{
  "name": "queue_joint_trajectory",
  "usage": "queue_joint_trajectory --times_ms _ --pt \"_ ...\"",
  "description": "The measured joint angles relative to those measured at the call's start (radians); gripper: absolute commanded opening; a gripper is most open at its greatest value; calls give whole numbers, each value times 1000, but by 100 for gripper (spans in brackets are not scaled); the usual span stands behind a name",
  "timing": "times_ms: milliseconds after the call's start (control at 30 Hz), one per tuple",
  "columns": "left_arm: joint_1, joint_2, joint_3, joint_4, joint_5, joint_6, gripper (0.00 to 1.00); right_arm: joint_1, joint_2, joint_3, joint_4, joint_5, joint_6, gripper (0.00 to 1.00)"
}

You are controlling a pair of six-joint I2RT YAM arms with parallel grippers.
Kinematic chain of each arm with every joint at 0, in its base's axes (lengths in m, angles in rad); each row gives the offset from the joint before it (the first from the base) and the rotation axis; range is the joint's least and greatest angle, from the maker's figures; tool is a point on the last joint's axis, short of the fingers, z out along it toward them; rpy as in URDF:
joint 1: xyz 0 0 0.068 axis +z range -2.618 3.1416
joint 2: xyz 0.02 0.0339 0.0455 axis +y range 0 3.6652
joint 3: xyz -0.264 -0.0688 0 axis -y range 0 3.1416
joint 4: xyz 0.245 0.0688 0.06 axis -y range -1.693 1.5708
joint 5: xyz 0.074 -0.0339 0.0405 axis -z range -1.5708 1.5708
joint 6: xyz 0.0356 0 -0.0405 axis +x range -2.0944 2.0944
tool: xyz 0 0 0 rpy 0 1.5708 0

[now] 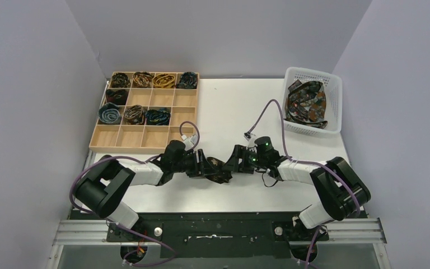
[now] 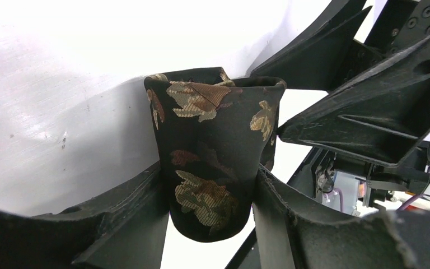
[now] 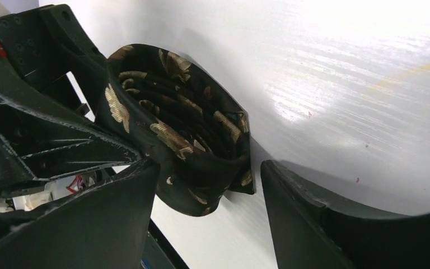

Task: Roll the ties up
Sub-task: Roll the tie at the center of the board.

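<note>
left end effector (image 2: 208, 171) clamped on rolled tie (image 2: 213, 129) at surface (image 1: 229, 106) 6 o'clock so coil can't unwind; right end effector (image 3: 208, 165) slack, jaws apart around it, likely handing off

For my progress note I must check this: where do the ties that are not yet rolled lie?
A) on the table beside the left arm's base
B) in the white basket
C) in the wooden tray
B: the white basket at the far right holds a loose heap of ties, while the wooden tray holds only rolled coils.
</note>
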Motion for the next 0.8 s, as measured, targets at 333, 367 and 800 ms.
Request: queue_joint_trajectory --times_ms 333,367,800 --pt "-15 -23 -2 -13 -14 67 48 -24 -30 23 -11 -67 -180 73" --pt "-16 -30 -2 -21 -18 75 49 -26 -29 33 -29 -74 -196 73" --pt "-32 -135 -81 -47 -128 -78 84 -10 -220 -61 -45 -17 -5 74"
